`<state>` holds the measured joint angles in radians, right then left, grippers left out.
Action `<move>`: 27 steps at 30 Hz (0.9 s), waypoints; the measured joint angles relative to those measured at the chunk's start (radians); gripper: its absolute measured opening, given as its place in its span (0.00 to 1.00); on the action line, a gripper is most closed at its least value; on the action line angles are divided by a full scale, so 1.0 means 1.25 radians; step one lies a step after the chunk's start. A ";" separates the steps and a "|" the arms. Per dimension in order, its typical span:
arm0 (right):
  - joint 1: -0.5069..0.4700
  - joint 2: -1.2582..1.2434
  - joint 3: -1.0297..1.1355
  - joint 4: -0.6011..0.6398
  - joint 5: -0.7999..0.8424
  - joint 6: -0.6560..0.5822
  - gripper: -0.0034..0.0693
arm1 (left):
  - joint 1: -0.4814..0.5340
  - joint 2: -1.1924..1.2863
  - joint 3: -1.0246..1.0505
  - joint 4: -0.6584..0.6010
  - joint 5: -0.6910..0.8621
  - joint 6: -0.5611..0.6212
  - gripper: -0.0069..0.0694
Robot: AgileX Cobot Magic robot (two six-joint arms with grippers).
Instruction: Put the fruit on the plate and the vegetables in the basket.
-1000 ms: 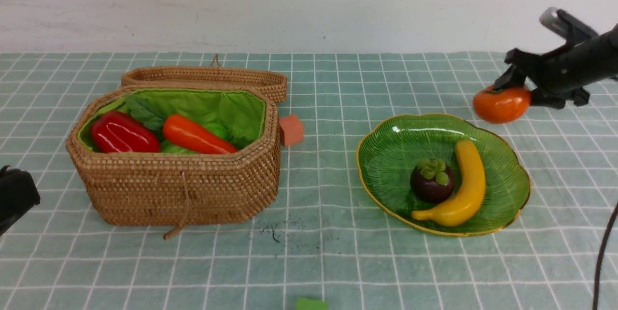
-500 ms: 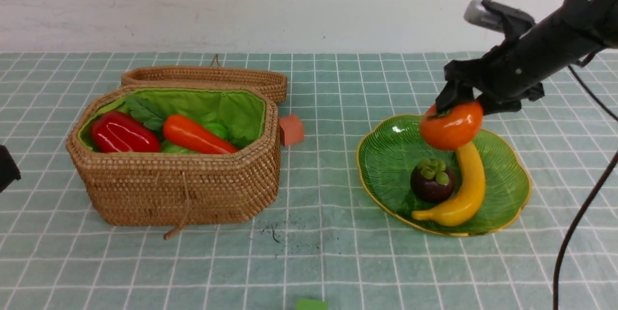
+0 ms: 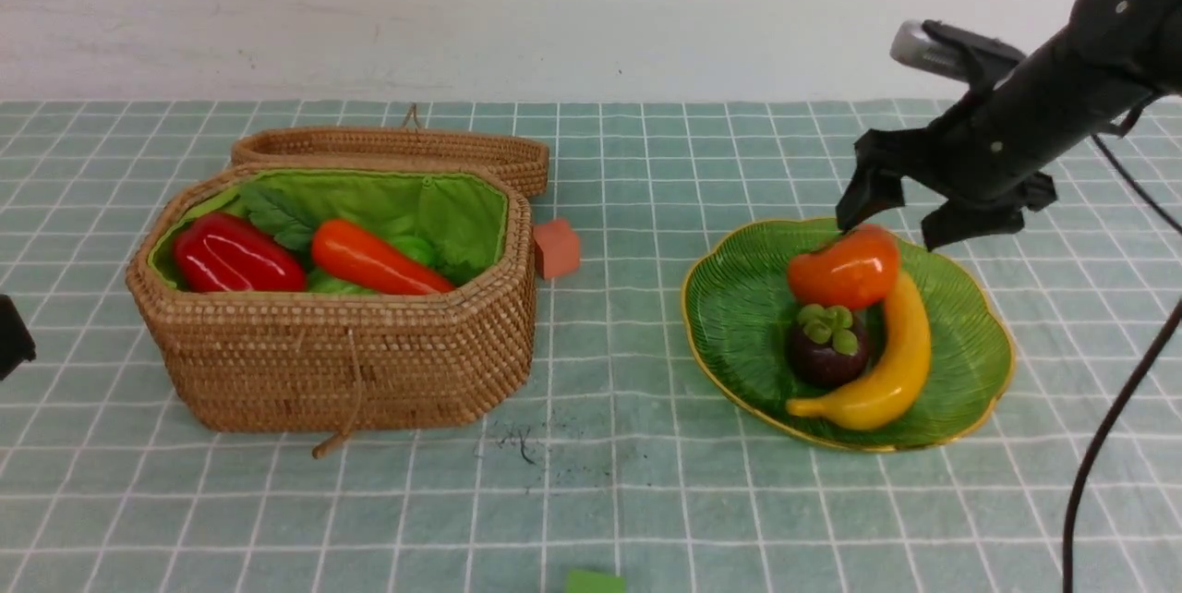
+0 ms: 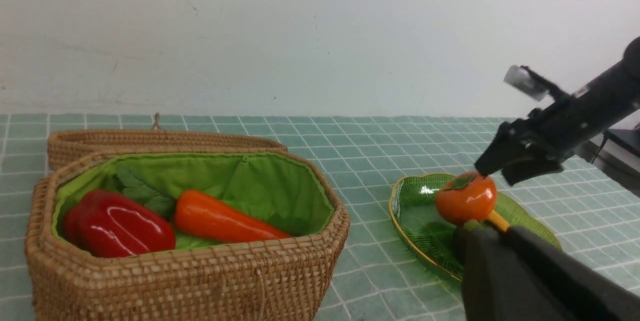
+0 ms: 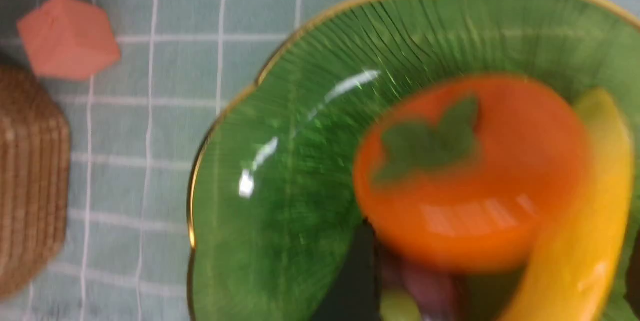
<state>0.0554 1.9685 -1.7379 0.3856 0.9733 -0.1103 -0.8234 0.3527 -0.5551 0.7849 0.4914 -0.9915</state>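
Persimmon (image 3: pixel 845 268) carried over from the surface, now dropped onto plate (image 3: pixel 739 316) against banana (image 3: pixel 886 362) and mangosteen (image 3: pixel 826 344). Right end effector (image 3: pixel 900 205) spread apart just above it. Vegetables sit in basket (image 3: pixel 351 362). Last placement; retreat upward next.

Matte black right arm (image 3: pixel 1043 127) carries a silver-grey camera and trailing black cable (image 3: pixel 1099 454)

Glossy plastic persimmon (image 3: pixel 843 269); ribbed glassy plate (image 3: pixel 739 316); rough woven wicker basket (image 3: pixel 342 362).
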 joint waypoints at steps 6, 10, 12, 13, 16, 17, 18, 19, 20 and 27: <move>-0.003 -0.228 0.068 -0.101 0.144 0.004 0.51 | 0.000 -0.019 0.025 0.000 -0.005 0.000 0.07; -0.003 -0.392 0.195 -0.115 0.163 0.005 0.23 | 0.000 -0.074 0.099 -0.003 -0.048 -0.001 0.07; -0.003 -0.508 0.299 -0.116 0.164 0.013 0.09 | 0.000 -0.114 0.149 -0.003 -0.090 -0.001 0.07; -0.003 -0.563 0.347 -0.116 0.164 0.021 0.05 | 0.000 -0.129 0.167 -0.003 -0.106 -0.001 0.07; -0.003 -0.735 0.495 -0.124 0.162 0.051 0.03 | 0.000 -0.156 0.198 -0.001 -0.136 -0.001 0.07; -0.003 -0.794 0.537 -0.130 0.161 0.057 0.03 | 0.000 -0.158 0.203 -0.001 -0.137 -0.001 0.07; -0.003 -0.805 0.537 -0.131 0.161 0.059 0.03 | 0.000 -0.158 0.203 -0.001 -0.137 -0.001 0.07; -0.003 -0.927 0.614 -0.139 0.159 0.074 0.04 | 0.000 -0.158 0.205 0.000 -0.134 -0.001 0.07; -0.003 -0.990 0.649 -0.146 0.158 0.078 0.04 | 0.000 -0.158 0.206 0.000 -0.132 -0.001 0.07; -0.003 -1.336 0.812 -0.197 0.136 0.122 0.05 | 0.000 -0.158 0.206 0.000 -0.122 -0.001 0.07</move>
<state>0.0512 0.2986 -0.7223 0.1397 1.1431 0.0424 -0.8234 0.1554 -0.2976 0.7843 0.3383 -0.9923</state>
